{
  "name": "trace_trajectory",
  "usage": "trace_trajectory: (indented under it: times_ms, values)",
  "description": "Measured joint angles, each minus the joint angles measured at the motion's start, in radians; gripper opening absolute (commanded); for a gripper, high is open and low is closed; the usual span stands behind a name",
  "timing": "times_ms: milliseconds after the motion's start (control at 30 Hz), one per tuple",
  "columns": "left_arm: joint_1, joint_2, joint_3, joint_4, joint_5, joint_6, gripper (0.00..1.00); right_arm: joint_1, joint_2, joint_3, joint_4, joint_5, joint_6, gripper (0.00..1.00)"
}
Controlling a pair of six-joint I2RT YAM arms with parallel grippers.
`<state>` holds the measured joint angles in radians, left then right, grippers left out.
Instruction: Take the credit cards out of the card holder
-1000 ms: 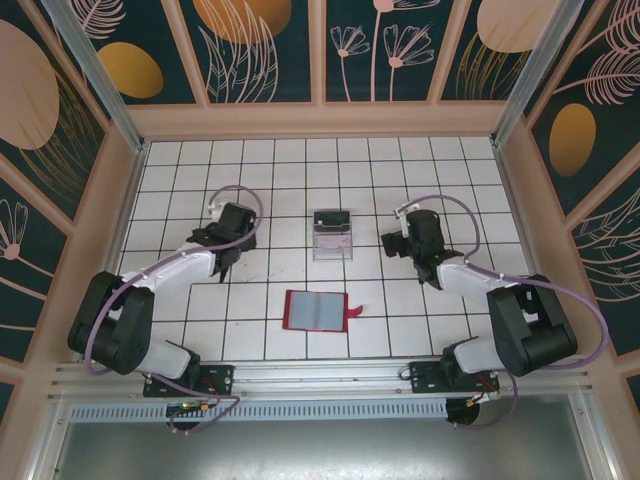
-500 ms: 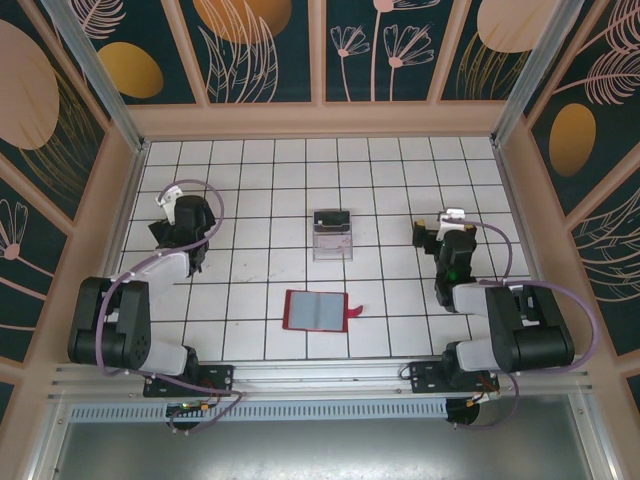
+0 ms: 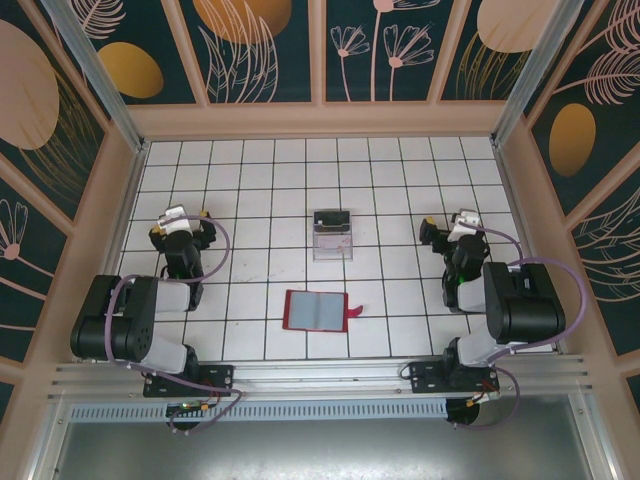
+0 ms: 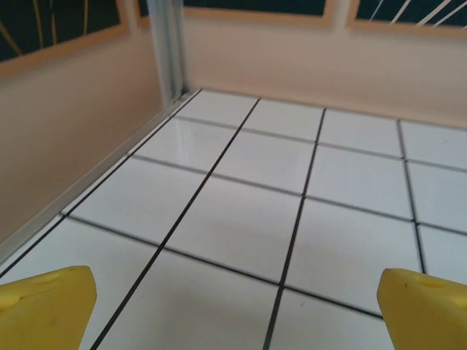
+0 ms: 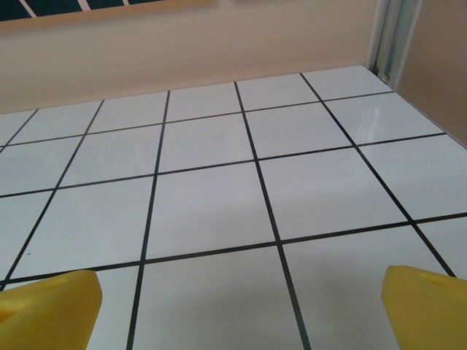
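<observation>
The wallet (image 3: 316, 311) lies open on the white tiles, midway between the two arms.
The left gripper (image 3: 180, 223) and right gripper (image 3: 455, 228) both gape wide, holding nothing, well apart from it; a clear box (image 3: 332, 240) sits just beyond.

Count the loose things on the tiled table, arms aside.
2. The red card holder lies open near the front centre; the clear plastic box stands behind it, apart. More may be hidden inside either; something dark shows at the box's far end.

Left gripper (image 3: 180, 222) and right gripper (image 3: 455, 226) have swung outward, apparently retracting.
</observation>
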<state>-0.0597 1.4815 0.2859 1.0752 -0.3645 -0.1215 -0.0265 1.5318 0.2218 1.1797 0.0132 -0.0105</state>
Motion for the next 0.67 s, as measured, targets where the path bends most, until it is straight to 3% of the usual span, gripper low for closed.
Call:
trace_trajectory:
  times_ms: [100, 667]
  values:
    - [0.005, 0.025, -0.043, 0.12, 0.047, 0.017, 0.99, 0.0, 0.0, 0.0, 0.003, -0.012, 0.003, 0.99]
    - [0.008, 0.038, -0.064, 0.194, 0.097, 0.04, 0.99, 0.0, 0.001, 0.0, 0.007, -0.023, 0.014, 0.99]
